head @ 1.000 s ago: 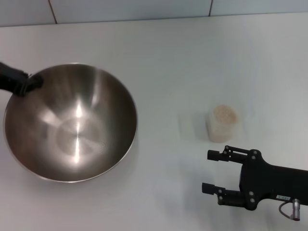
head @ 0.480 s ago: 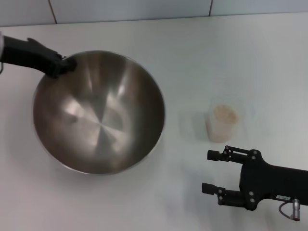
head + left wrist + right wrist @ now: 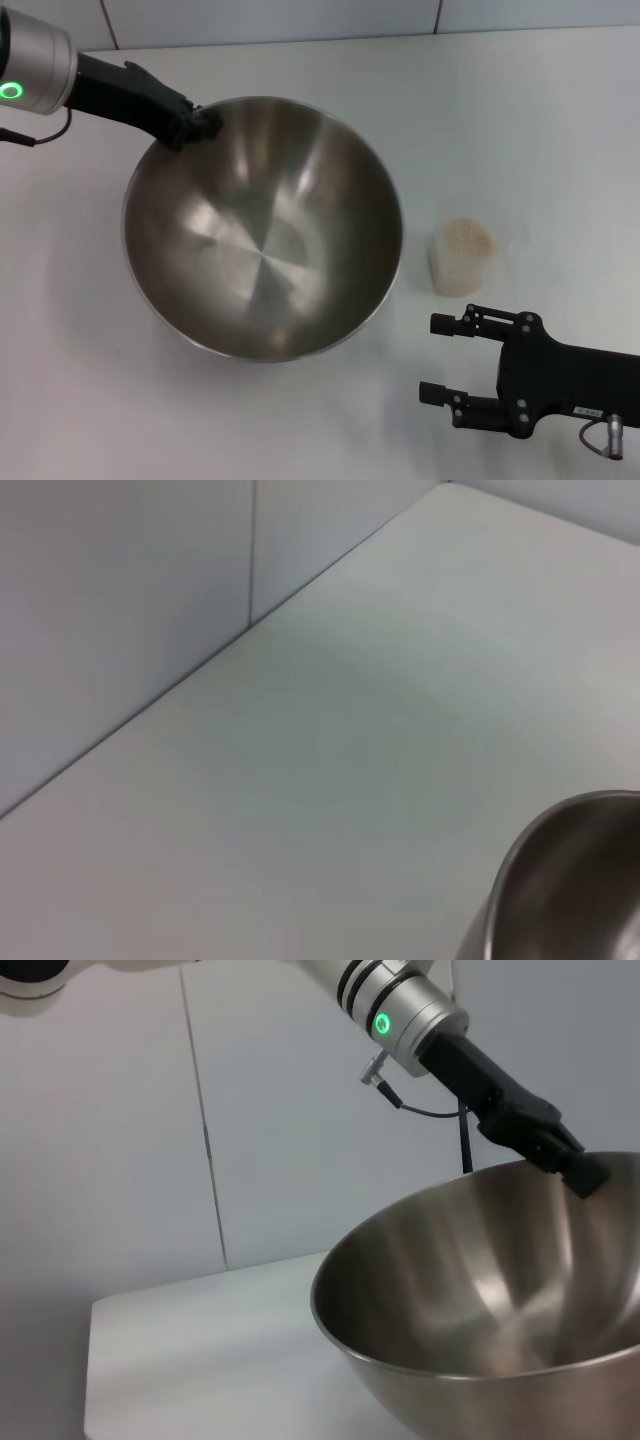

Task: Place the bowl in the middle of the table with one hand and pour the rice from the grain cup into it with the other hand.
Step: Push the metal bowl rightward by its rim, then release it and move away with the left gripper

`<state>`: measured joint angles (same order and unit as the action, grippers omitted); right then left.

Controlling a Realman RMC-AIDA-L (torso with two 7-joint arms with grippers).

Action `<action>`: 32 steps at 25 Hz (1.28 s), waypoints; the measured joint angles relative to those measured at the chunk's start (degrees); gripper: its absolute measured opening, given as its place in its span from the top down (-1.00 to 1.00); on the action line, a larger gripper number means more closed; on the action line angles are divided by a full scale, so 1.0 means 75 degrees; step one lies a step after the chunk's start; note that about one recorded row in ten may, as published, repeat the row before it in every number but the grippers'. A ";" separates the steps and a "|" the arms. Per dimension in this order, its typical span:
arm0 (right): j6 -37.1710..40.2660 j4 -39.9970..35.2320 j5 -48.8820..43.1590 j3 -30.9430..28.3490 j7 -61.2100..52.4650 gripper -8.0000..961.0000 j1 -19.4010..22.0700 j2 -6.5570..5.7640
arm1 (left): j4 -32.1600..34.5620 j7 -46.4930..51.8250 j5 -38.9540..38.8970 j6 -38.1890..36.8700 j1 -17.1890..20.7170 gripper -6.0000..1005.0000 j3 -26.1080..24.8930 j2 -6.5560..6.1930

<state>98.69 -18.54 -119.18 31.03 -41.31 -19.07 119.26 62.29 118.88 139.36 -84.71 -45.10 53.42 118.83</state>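
Tabletop: plain white, grey-white tiles along its far edge.
Bowl: large steel bowl, around the middle of the tabletop, empty, tipped slightly.
Left pincer: clamped on the bowl's far-left rim.
Grain cup: upright on the tabletop just to the right of the bowl, apart from it.
Rice: pale grains filling the cup to near its top.
Right pincer: fingers spread wide, empty, near the cup on its near side, not touching.
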 joint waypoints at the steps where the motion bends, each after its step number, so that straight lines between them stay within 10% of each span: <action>1: 0.0000 0.0000 0.0000 0.0000 0.0000 -0.50 0.0000 0.0000 | -0.0048 0.0000 -0.0017 0.0008 -0.0033 0.91 0.0011 0.0002; 32: 0.0002 0.0000 0.0000 -0.0022 0.0012 -0.50 -0.0070 -0.0012 | -0.1726 -0.0262 -0.0133 0.1290 -0.0533 0.91 0.0423 -0.0065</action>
<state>98.70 -18.54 -119.18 30.86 -41.22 -19.60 119.18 49.35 116.92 138.36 -75.04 -49.09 56.60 118.34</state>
